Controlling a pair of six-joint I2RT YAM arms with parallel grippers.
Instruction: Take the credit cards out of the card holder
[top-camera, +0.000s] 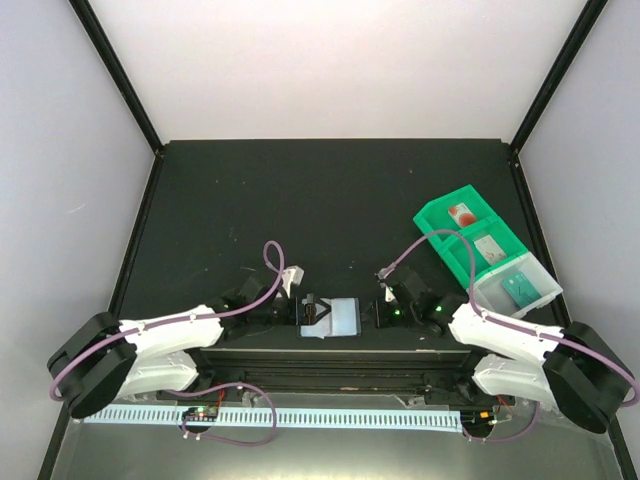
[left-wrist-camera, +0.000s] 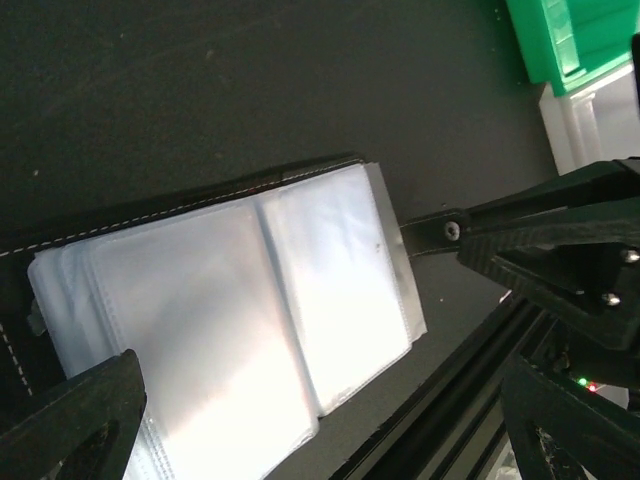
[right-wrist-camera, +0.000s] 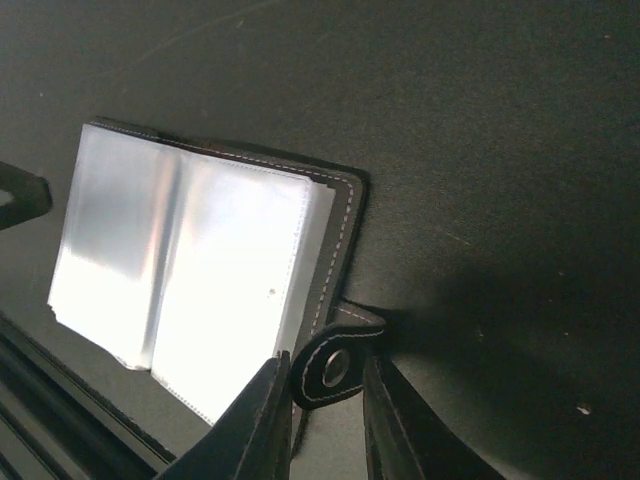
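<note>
The black card holder (top-camera: 340, 316) lies open at the table's near edge, its clear sleeves (left-wrist-camera: 300, 290) fanned out and glaring white; I see no card inside them. My right gripper (right-wrist-camera: 328, 400) has its fingers pressed on either side of the holder's snap tab (right-wrist-camera: 335, 365). In the top view this right gripper (top-camera: 378, 310) sits just right of the holder. My left gripper (top-camera: 312, 312) stands wide open over the holder's left part, one finger (left-wrist-camera: 70, 420) beside the sleeves. Three credit cards lie in the bins: a red-marked one (top-camera: 461, 212), a pale one (top-camera: 490, 247), a teal one (top-camera: 521, 288).
A green compartment tray (top-camera: 437, 215) sits at the right, with a white bin (top-camera: 490, 297) against its near end. A black rail (top-camera: 340, 355) runs along the near table edge just below the holder. The right arm's wrist (left-wrist-camera: 560, 250) looms in the left wrist view.
</note>
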